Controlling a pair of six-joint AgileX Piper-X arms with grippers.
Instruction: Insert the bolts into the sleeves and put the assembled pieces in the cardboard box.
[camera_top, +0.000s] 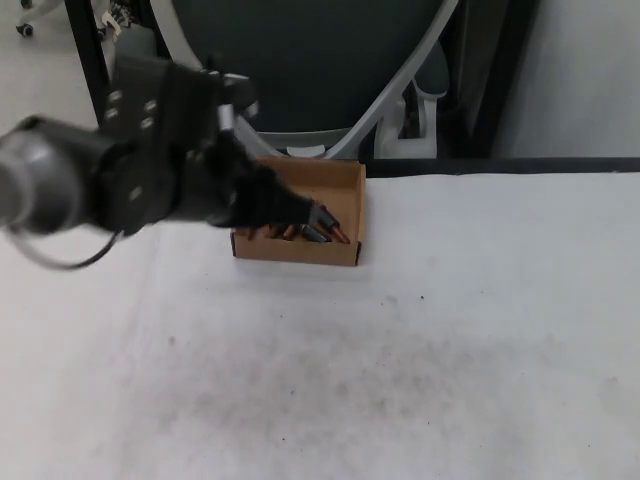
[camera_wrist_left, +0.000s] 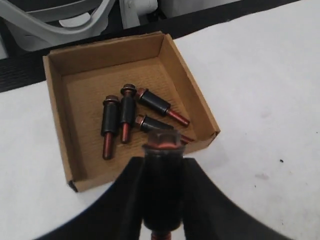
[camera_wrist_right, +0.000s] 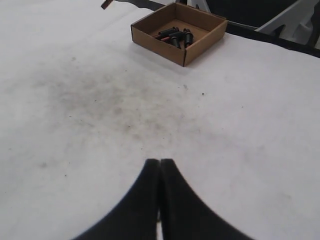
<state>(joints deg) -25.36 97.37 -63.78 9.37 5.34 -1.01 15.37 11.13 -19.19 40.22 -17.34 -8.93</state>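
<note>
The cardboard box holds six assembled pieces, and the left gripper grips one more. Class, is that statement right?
Not quite. The left wrist view shows four assembled pieces lying in the cardboard box, not six. The rest stands: the left gripper is shut on one more piece.

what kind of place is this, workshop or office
Probably a robot test setup in an office or lab: a white-covered bench, an office chair behind it, and a cardboard box of sleeved bolts by the left tool, which grips another piece.
</note>
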